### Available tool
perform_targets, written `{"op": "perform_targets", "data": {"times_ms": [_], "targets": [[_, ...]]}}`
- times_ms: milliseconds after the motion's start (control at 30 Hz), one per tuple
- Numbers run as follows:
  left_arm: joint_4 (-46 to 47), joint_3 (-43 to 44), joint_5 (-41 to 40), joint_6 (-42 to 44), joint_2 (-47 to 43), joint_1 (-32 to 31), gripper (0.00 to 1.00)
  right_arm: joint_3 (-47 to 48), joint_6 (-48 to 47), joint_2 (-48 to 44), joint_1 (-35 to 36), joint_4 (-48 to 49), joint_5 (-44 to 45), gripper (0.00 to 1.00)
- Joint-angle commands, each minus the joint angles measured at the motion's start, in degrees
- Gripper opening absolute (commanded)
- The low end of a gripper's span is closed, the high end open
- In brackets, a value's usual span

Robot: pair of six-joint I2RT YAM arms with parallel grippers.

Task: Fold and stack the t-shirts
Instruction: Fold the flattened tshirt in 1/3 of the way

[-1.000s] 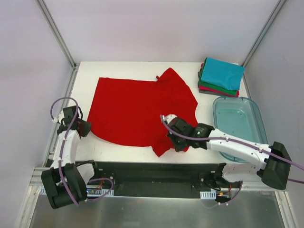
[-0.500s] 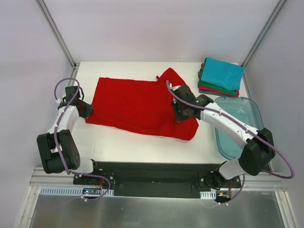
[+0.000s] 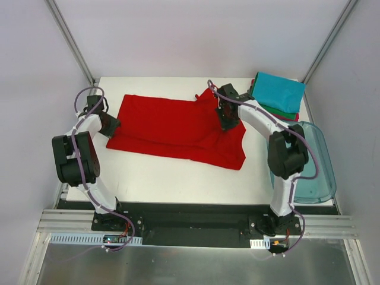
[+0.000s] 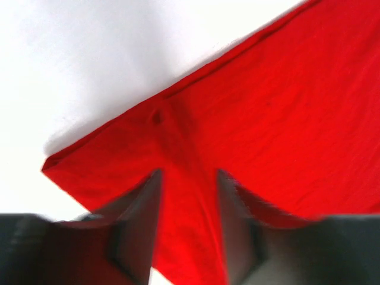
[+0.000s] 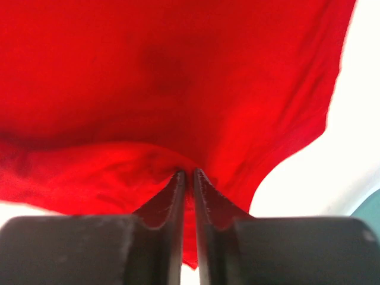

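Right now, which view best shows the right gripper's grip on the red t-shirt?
Right wrist: the right gripper is shut on a fold of the red t-shirt. Top external shows it from above, over the shirt's right side, with its jaws hidden. Left wrist shows only the left gripper, open over a corner.

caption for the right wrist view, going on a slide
Right gripper shut on a bunched fold of the red t-shirt, white table showing past the cloth's edge.

No word, label, brand, number or sign can be read in any view; the red t-shirt (image 3: pixel 172 127) shows plain cloth; a small white fitting (image 3: pixel 259 243) below the table's (image 3: pixel 148 178) near edge is too small to make out.
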Motion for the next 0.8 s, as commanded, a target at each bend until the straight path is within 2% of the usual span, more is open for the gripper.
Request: {"op": "perform_targets", "data": {"times_ms": [0, 33, 67, 133, 267, 333, 400, 533, 633, 767], "targets": [[0.2, 3.5, -2.6, 0.8, 1.2, -0.4, 0.65, 9.9, -5.3, 7.7, -2.3, 1.2, 7.1, 0.20], [0.2, 3.8, -2.4, 1.3, 1.0, -0.5, 0.96, 11.3, -6.9, 9.3, -2.3, 2.2, 10.0, 0.31], [0.2, 4.2, -1.8, 2.0, 0.6, -0.4, 0.99, 12.8, -7.9, 10.1, -2.3, 2.3, 12.0, 0.44], [0.0, 4.7, -0.3, 3.2, -0.6, -0.5, 0.99, 14.0, -9.8, 10.3, -2.0, 1.4, 12.4, 0.65], [-0.1, 2.4, 2.1, 4.6, -4.3, -0.9, 0.99, 5.9, -5.9, 1.7, -0.8, 3.1, 13.0, 0.73], [-0.1, 0.6, 2.5, 5.7, -6.4, -1.2, 0.99, -2.1, -1.5, -4.5, -0.2, 5.2, 7.2, 0.87], [-0.1, -1.4, 3.9, 6.4, -8.3, -1.7, 0.99, -10.9, 4.7, -10.3, -0.1, 10.3, -5.1, 0.97], [0.0, -3.2, 8.1, 8.1, -9.0, -3.8, 0.99, -24.5, 17.3, -14.4, 1.0, 29.0, -24.8, 0.96], [0.1, -2.6, 8.7, 9.2, -7.5, -6.3, 0.99, -24.6, 20.2, -11.2, 2.7, 31.5, -24.5, 0.96], [0.2, -2.3, 8.8, 9.3, -5.1, -6.5, 0.99, -23.7, 23.3, -6.9, 3.2, 33.6, -24.3, 0.96]]}}
